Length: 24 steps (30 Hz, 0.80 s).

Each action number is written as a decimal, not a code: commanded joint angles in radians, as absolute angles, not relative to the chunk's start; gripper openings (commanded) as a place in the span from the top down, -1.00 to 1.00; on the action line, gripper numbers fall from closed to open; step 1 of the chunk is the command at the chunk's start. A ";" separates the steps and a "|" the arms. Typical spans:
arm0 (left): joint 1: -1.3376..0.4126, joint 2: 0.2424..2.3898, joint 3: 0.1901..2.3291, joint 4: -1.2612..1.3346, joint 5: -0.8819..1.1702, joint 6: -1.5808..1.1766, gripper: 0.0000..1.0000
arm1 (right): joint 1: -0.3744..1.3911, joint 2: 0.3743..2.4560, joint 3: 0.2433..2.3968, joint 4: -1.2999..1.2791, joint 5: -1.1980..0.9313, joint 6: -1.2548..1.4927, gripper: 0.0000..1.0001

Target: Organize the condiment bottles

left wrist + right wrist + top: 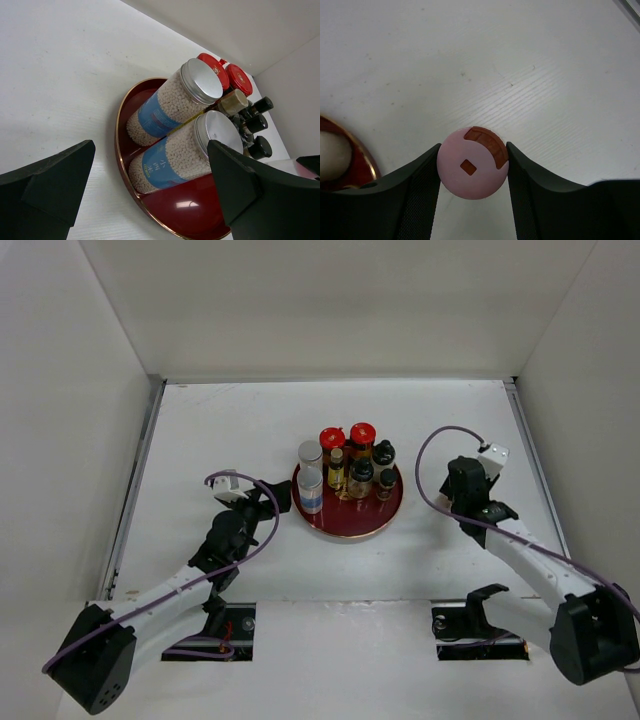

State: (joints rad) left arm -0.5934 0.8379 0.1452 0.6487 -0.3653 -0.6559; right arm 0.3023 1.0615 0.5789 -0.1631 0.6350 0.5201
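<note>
Several condiment bottles stand on the round dark-red tray (pixel 350 527): two silver-capped cylinders (pixel 311 454) with blue labels (pixel 165 165), two red-capped jars (pixel 347 436) and black-capped glass ones (pixel 383 452). My left gripper (pixel 262 496) is open just left of the tray, its jaws wide and pointing toward the tray, holding nothing. My right gripper (pixel 473 147) is shut on the pink shaker (pixel 470 172), both fingers pressing the sides of its cap, over the table right of the tray. The top view shows that gripper (pixel 466 480), but the arm hides the shaker.
White walls enclose the table on the left, back and right. The tray's rim (pixel 364 157) lies close to the left of the right gripper. Two dark openings (pixel 225 625) sit at the near edge by the arm bases.
</note>
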 commanded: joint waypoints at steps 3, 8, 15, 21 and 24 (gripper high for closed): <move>-0.574 0.819 0.141 0.686 -0.350 -0.657 -1.00 | 0.401 0.933 0.682 -0.277 0.669 0.503 0.15; -0.567 0.810 0.170 0.621 -0.354 -0.661 -1.00 | 0.569 0.893 0.764 -0.458 0.663 0.506 0.15; -0.561 0.808 0.196 0.543 -0.455 -0.678 -1.00 | 0.836 0.934 0.808 -0.451 0.586 0.566 0.16; -0.553 0.870 0.267 0.405 -0.535 -0.732 -1.00 | 0.984 1.142 0.854 -0.125 0.552 0.516 0.16; -0.561 0.902 0.282 0.400 -0.538 -0.735 -1.00 | 0.986 1.254 0.887 -0.019 0.549 0.483 0.16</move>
State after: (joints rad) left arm -0.5579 0.8822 0.2325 0.4248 -0.4973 -0.7124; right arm 0.9836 1.1965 0.8227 -0.2218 0.5583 0.5186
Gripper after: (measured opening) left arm 0.997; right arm 0.555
